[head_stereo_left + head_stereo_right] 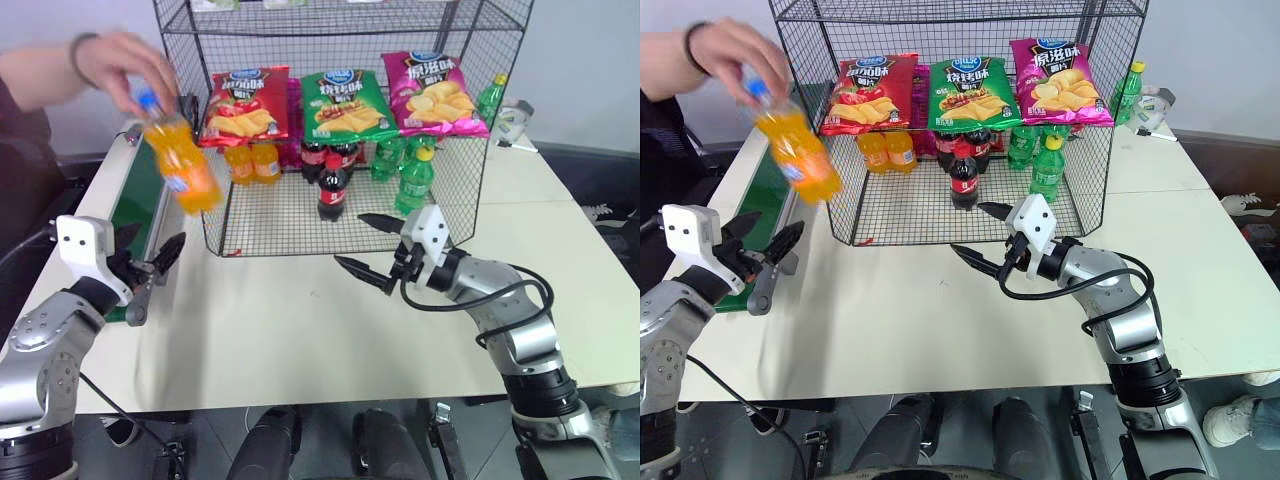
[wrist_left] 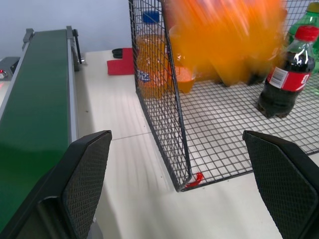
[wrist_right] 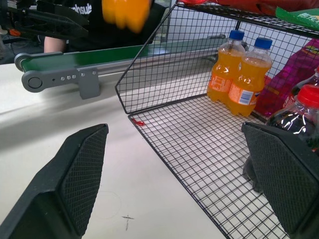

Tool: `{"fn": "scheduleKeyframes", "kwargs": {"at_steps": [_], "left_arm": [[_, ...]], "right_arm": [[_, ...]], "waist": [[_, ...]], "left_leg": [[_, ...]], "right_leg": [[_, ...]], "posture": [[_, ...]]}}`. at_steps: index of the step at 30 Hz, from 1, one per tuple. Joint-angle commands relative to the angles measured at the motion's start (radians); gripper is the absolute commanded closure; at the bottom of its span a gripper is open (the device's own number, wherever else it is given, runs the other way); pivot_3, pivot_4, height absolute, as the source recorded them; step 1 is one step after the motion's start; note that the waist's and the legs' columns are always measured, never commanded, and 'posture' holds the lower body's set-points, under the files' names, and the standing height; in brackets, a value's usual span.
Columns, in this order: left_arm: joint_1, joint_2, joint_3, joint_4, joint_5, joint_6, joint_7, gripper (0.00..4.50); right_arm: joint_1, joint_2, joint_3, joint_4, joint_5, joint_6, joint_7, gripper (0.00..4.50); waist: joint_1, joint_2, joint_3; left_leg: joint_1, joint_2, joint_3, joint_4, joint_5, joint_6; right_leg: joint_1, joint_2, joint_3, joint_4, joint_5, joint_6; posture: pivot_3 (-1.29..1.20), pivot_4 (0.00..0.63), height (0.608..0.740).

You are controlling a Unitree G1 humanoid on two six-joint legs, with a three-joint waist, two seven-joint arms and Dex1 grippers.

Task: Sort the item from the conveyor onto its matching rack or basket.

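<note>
Orange soda bottle (image 1: 180,155) is not on the conveyor (image 1: 140,195). A person's hand (image 1: 125,65) holds it by the blue cap end, tilted, in the air above the belt and just beside the wire cage shelf (image 1: 340,120).

Left gripper (image 1: 155,272) sits near the belt's near end, jaws wide apart, empty. Right gripper (image 1: 375,250) hovers over the table (image 1: 300,330) in front of the cage, jaws also apart, empty.

Handling, my read: full bottle, so moderate weight and liquid slosh. Thin clear plastic gives a little under squeeze, and the smooth wall and label are slippery. Best grip is across the body at the label band, near the middle. Avoid the neck and cap.

Surroundings:
- Two orange soda bottles (image 3: 239,74) already stand at the cage's back left corner, so that looks like the matching spot.
- A cola bottle (image 1: 333,187) stands near the front centre, green soda bottles (image 1: 415,180) to its right.
- Chip bags (image 1: 340,100) hang across the upper front, so the entry is low.
- The cage's left front corner post is the likely snag, and the person's hand is in the workspace.
</note>
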Motion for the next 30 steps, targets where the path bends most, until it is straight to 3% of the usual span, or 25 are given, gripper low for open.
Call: {"fn": "scheduleKeyframes", "kwargs": {"at_steps": [1, 16, 22, 30], "left_arm": [[0.003, -0.004, 0.04, -0.031, 0.004, -0.02, 0.023, 0.11], [-0.055, -0.023, 0.073, 0.03, 0.037, -0.014, 0.169, 0.11], [-0.073, 0.01, 0.054, 0.065, 0.152, 0.01, 0.267, 0.11], [-0.065, -0.039, 0.103, 0.142, 0.149, -0.104, 0.232, 0.11]], "right_arm": [[-0.02, 0.007, 0.001, -0.018, 0.003, -0.024, 0.0, 0.0], [-0.017, 0.01, 0.004, -0.02, 0.0, -0.027, -0.005, 0.0], [-0.019, 0.01, 0.005, -0.016, 0.001, -0.03, -0.004, 0.0], [-0.022, 0.014, 0.013, -0.016, 0.003, -0.033, -0.004, 0.0]], "waist": [[0.0, 0.0, 0.0], [0.0, 0.0, 0.0], [0.0, 0.0, 0.0], [0.0, 0.0, 0.0]], "left_leg": [[0.0, 0.0, 0.0, 0.0, 0.0, 0.0], [0.0, 0.0, 0.0, 0.0, 0.0, 0.0], [0.0, 0.0, 0.0, 0.0, 0.0, 0.0], [0.0, 0.0, 0.0, 0.0, 0.0, 0.0]], "right_leg": [[0.0, 0.0, 0.0, 0.0, 0.0, 0.0], [0.0, 0.0, 0.0, 0.0, 0.001, 0.002], [0.0, 0.0, 0.0, 0.0, 0.001, 0.003], [0.0, 0.0, 0.0, 0.0, 0.002, 0.003]], "posture": [[0.0, 0.15, 0.74], [0.0, 0.15, 0.74], [0.0, 0.15, 0.74], [0.0, 0.15, 0.74]]}}
